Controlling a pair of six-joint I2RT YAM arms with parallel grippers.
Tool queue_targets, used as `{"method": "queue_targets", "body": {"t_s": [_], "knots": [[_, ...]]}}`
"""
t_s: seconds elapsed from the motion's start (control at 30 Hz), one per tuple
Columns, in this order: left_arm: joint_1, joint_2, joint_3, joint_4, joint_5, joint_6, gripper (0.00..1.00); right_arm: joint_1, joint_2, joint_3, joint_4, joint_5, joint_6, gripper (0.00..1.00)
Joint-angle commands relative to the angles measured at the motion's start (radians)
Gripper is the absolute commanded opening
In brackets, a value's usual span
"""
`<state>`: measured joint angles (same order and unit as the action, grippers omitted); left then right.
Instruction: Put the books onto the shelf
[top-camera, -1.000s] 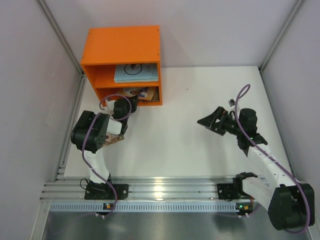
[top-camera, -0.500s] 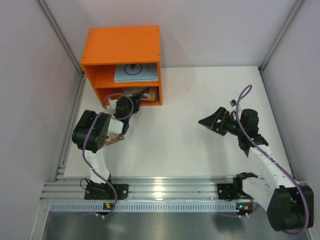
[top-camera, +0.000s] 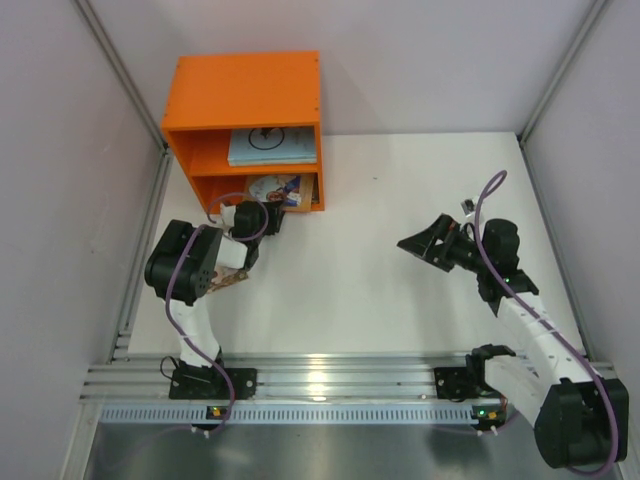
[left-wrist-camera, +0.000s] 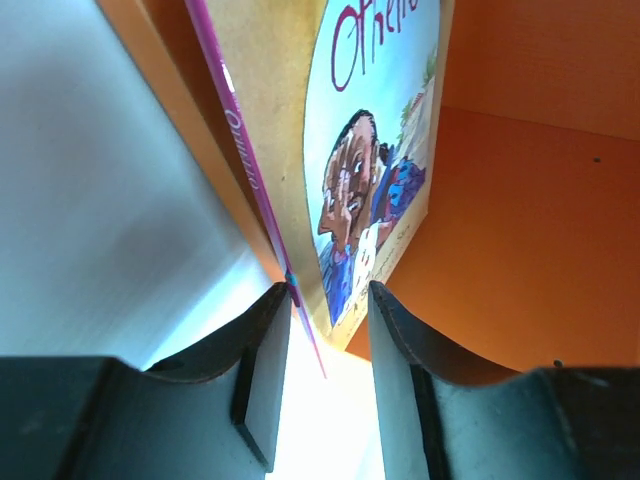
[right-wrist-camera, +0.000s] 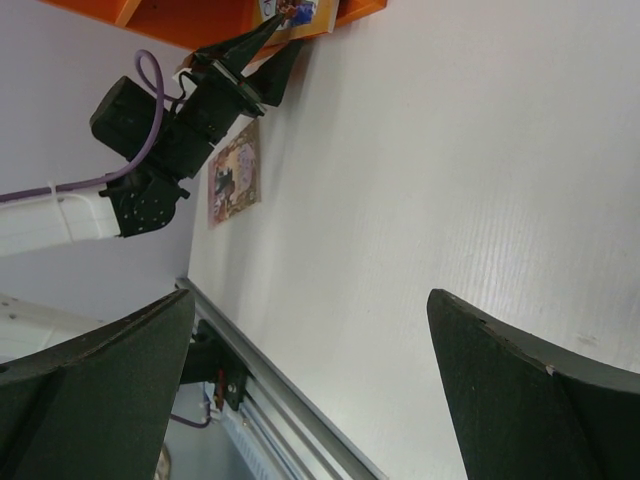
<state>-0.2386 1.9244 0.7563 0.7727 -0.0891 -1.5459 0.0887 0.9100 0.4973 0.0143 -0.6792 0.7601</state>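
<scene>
left gripper (left-wrist-camera: 328, 295): jaws parted at the mouth of the lower compartment, with the thin near corner of the Othello book (left-wrist-camera: 370, 170) loose in the gap, close to one finger but not clamped.
right gripper (right-wrist-camera: 310, 300): spread wide with nothing in it, hanging over the bare table (top-camera: 400, 330), well apart from the shelf (top-camera: 240, 85).
Othello book, place: in the lower compartment, cover showing, near corner poking just past the front lip.
Othello book, axis: the pink spine runs away from the fingers along the compartment's front lip, so the long axis looks left-to-right; its exact tilt I cannot tell.
step in hand: taking hold of this book by its near corner, as I judge it.
next move: likely closing the fingers fully on the corner.
pale blue-white book (top-camera: 270, 145): flat in the upper compartment.
book on the table (right-wrist-camera: 233, 172): beside the left arm, not yet shelved.
</scene>
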Motion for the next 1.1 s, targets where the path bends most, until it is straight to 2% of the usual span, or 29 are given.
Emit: {"method": "queue_targets", "body": {"t_s": [0.0, 0.27, 0.83, 1.07], "knots": [[-0.004, -0.027, -0.008, -0.006, 0.008, -0.002, 0.41, -0.015, -0.022, 0.0, 0.024, -0.005, -0.008, 1.0], [-0.004, -0.018, 0.014, -0.01, 0.014, 0.016, 0.36, -0.018, -0.028, 0.001, 0.016, 0.0, -0.013, 1.0], [-0.021, 0.021, 0.101, -0.03, 0.031, 0.032, 0.08, -0.024, -0.005, 0.009, 0.016, -0.002, -0.022, 1.0], [-0.039, 0.027, 0.112, -0.035, 0.014, 0.02, 0.06, -0.024, 0.003, 0.007, 0.018, 0.0, -0.025, 1.0]]}}
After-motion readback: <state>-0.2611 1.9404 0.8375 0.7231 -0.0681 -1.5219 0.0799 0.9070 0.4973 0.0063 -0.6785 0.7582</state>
